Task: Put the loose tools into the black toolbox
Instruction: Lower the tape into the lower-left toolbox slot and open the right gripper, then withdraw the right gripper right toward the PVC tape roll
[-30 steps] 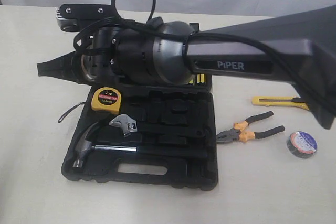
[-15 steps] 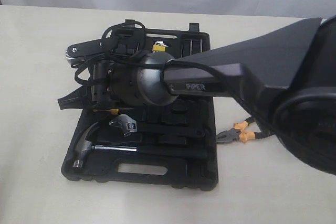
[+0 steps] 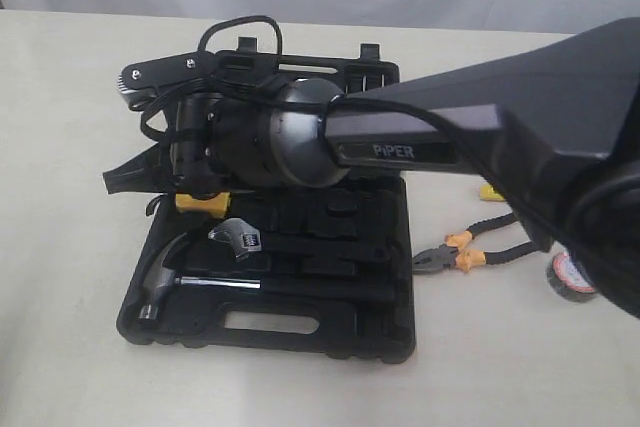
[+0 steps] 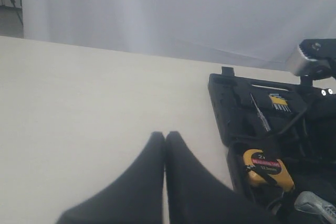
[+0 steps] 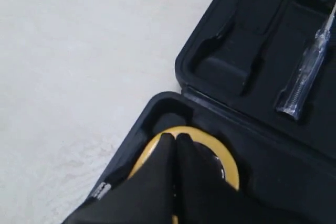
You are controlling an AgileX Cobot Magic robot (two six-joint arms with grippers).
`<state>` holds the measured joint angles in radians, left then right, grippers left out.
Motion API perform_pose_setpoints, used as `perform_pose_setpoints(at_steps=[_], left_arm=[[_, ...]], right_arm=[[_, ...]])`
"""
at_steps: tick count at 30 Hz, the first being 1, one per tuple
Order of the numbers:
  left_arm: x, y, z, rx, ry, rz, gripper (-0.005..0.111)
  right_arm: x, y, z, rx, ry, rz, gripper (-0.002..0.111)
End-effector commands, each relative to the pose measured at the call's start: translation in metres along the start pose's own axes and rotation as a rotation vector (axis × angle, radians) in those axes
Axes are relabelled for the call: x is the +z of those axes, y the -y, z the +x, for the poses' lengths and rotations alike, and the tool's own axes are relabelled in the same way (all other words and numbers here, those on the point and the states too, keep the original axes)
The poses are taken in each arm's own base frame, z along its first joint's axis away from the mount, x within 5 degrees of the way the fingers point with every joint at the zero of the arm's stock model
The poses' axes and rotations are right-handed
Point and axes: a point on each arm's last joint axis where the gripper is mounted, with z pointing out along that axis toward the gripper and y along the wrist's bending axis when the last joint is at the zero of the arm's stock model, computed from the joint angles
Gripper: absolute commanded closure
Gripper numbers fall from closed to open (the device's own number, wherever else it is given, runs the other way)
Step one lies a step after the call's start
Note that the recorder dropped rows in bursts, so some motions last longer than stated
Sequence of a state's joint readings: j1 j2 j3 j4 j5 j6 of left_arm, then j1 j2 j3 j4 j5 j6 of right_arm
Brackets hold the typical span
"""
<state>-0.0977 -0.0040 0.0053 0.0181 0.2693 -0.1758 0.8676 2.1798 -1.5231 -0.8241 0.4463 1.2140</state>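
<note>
The black toolbox (image 3: 270,342) lies open on the table. The yellow tape measure (image 3: 200,203) sits in its left corner pocket, mostly covered by my right arm. My right gripper (image 3: 108,181) is shut and empty, its tips right over the tape measure (image 5: 228,163) in the right wrist view (image 5: 175,138). The orange-and-black pliers (image 3: 465,252) lie on the table right of the box. Only a sliver shows of the yellow utility knife (image 3: 489,192), but much of the tape roll (image 3: 568,274) is in view. My left gripper (image 4: 165,136) is shut over bare table beside the box (image 4: 220,108), with the tape measure (image 4: 268,169) nearby.
A steel hammer (image 3: 170,267) and a wrench (image 3: 240,237) lie in the box's front half. A clear test screwdriver (image 5: 307,74) rests in the lid half. The right arm's black forearm (image 3: 500,117) spans the right side of the exterior view. A white curtain hangs behind the table.
My right arm has swung down and forward over the tape measure, covering most of it. It dipped lowest half a second ago and has since risen slightly. The arm now hides most of the knife and part of the tape roll.
</note>
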Motion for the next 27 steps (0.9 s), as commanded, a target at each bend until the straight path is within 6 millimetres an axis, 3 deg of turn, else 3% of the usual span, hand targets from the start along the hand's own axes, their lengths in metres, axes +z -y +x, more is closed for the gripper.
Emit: perform_pose_setpoints(at_steps=[1, 6, 10, 14, 18, 22, 27], left_arm=[[0.0, 0.0, -0.001, 0.004, 0.0, 0.005, 0.107], [0.0, 0.0, -0.001, 0.004, 0.0, 0.005, 0.107], [0.0, 0.0, -0.001, 0.004, 0.0, 0.005, 0.107], [0.0, 0.0, -0.001, 0.004, 0.0, 0.005, 0.107], [0.0, 0.0, -0.001, 0.004, 0.0, 0.005, 0.107], [0.0, 0.0, -0.001, 0.004, 0.0, 0.005, 0.107], [0.0, 0.0, -0.001, 0.004, 0.0, 0.005, 0.107]], right_arm=[[0.009, 0.003, 0.009, -0.014, -0.035, 0.032, 0.109], [0.024, 0.004, 0.023, -0.024, -0.077, 0.052, 0.109], [0.002, 0.002, 0.006, -0.043, -0.05, 0.018, 0.109], [-0.042, 0.003, -0.025, -0.077, 0.013, -0.023, 0.109], [-0.093, 0.019, -0.048, -0.163, 0.033, 0.062, 0.109], [-0.142, 0.048, -0.063, -0.239, -0.017, 0.189, 0.109], [-0.19, 0.094, -0.061, -0.2, -0.076, 0.234, 0.109]])
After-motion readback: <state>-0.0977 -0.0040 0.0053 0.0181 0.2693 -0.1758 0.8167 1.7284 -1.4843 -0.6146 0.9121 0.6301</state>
